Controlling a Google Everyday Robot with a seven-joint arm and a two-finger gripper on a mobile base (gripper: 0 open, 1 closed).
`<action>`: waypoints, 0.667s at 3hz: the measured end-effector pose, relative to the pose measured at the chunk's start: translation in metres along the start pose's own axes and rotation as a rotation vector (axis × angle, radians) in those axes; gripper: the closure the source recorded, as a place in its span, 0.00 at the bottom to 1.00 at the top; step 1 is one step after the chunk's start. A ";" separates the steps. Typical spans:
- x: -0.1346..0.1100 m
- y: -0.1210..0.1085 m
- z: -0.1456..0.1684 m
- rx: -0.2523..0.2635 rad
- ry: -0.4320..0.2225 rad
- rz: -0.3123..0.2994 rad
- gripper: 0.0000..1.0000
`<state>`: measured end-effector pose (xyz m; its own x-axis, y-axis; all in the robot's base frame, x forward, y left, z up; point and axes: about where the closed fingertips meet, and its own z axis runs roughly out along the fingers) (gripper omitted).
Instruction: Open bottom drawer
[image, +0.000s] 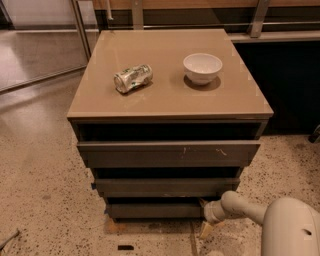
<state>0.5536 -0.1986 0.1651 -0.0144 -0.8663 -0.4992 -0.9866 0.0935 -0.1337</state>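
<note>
The gripper (203, 216) sits low at the right end of the bottom drawer (155, 210) — fingers spread apart.

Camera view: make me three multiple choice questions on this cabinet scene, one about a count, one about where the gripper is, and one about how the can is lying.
1. How many drawer fronts has the cabinet?
A. two
B. five
C. three

2. Where is the gripper?
A. low, at the right end of the bottom drawer
B. resting on the cabinet's top
C. by the cabinet's left side

3. How is the can placed?
A. standing upright
B. lying on its side, dented
C. on the floor

Answers:
1 C: three dark grey fronts are stacked under the tan top.
2 A: the pale arm ends at that front's right edge, near the floor.
3 B: it lies crumpled on the top, left of the white bowl.
</note>
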 end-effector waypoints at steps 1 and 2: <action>0.000 0.000 0.000 0.000 0.000 0.000 0.00; -0.003 0.005 -0.004 -0.035 0.027 0.007 0.00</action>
<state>0.5484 -0.1980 0.1694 -0.0255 -0.8788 -0.4764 -0.9915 0.0832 -0.1003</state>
